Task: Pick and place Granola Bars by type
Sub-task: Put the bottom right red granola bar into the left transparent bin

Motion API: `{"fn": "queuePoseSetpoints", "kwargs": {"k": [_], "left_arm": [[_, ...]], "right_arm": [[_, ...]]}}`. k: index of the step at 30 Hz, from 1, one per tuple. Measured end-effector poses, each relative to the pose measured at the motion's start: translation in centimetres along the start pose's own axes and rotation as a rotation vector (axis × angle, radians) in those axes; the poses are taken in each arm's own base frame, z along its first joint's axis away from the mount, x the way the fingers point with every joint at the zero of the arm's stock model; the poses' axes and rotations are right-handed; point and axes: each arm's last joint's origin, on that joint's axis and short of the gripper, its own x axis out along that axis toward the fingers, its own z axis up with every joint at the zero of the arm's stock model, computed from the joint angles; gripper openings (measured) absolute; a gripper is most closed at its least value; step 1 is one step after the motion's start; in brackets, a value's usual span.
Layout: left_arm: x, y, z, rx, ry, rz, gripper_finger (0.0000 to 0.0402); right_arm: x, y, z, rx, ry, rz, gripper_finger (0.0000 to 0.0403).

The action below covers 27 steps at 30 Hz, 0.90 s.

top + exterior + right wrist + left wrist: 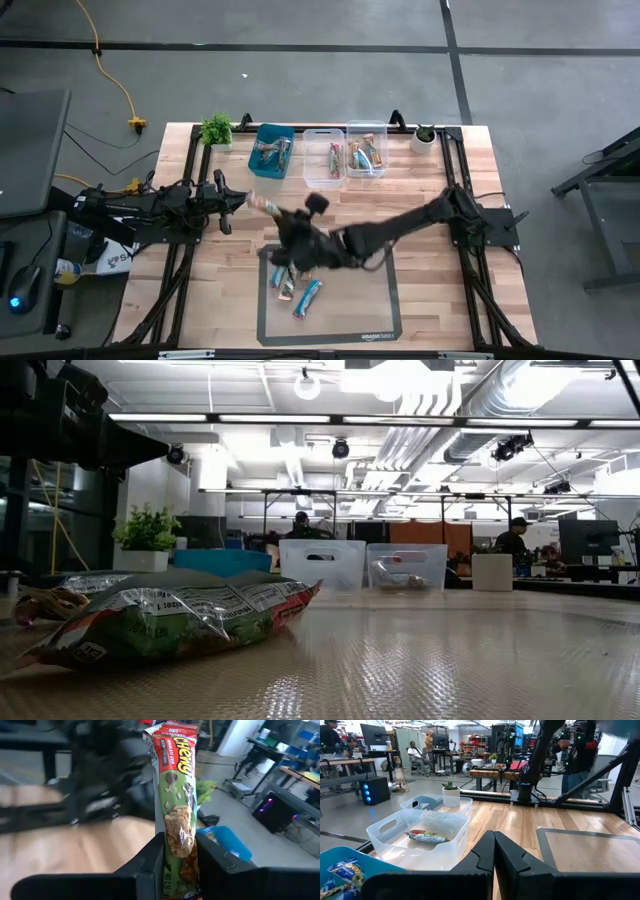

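My right gripper [277,214] is over the table's middle, above the mat's far left corner, and is shut on a red-and-green granola bar [176,795], also seen as a pale strip [262,205]. Its tip points toward my left gripper [226,196], which is shut and holds nothing at the table's left [494,851]. A few more bars [296,285] lie flat on the black-edged mat [392,300]; one of them [170,615] fills the foreground of the low view. Sorted bars lie in the teal bin [272,150] and the two clear bins [325,157] [367,148]. My right gripper pinches the bar between its two fingers [149,870], which press on the bar's two long edges at its lower, green part [176,851]. The fingers lie along the bar, which sticks out well past them. They point slanting toward the table's far left, and the bar is lifted clear of the table.
Two small potted plants [216,128] [425,135] flank the row of bins along the far edge. In the left wrist view the nearer clear bin [420,832] holds one bar [427,837]. People and workbenches show in the room beyond the table.
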Motion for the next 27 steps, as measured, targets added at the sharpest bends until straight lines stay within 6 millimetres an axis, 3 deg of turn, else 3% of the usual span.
{"fn": "queuePoseSetpoints", "kwargs": {"k": [5,13,19,27], "left_arm": [[0.0,0.0,0.0,0.0,0.0,0.0,0.0],[0.0,0.0,0.0,0.0,0.0,0.0,0.0],[0.0,0.0,0.0,0.0,0.0,0.0,0.0],[0.0,0.0,0.0,0.0,0.0,0.0,0.0]], "right_arm": [[2.5,-2.8,2.2,0.04,-0.022,-0.015,0.0075],[4.3,-6.4,5.4,0.096,-0.079,-0.09,0.0075],[5.4,-9.8,7.5,0.153,-0.112,-0.244,0.0075],[7.8,-15.1,8.5,0.283,-0.125,-0.524,0.0075]]}}
